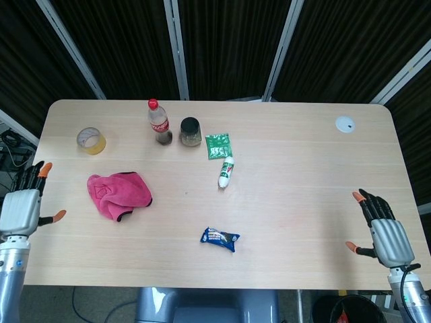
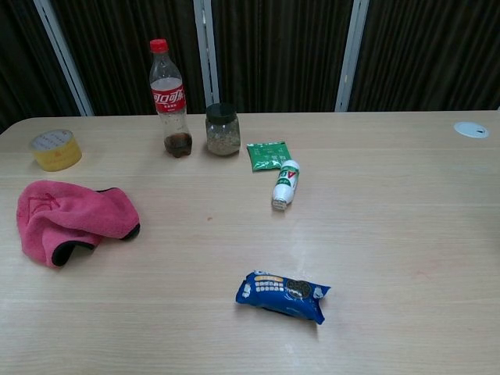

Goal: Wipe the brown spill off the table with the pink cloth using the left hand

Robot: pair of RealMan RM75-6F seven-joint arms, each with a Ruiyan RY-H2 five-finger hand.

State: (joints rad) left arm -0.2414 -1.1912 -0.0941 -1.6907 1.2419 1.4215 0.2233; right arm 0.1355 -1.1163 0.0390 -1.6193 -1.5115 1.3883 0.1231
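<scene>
— So where does it stand right now?

— Well, the pink cloth (image 1: pixel 118 194) lies bunched on the table (image 1: pixel 303 161), nobody touching it. The left hand (image 1: pixel 21 207) hangs off the table's edge, well left of the cloth, fingers spread and holding nothing. The right hand (image 1: pixel 382 229) sits far to the cloth's right, equally spread and empty.

— And the spill?

— I make out only a tiny brown speck (image 2: pixel 208 218) just right of the cloth; too small to be sure.

— How should it go about this?

— I'd say grip the cloth firmly from above, press it flat, and drag it right across that speck, staying short of the snack packet (image 1: pixel 220 237).
</scene>
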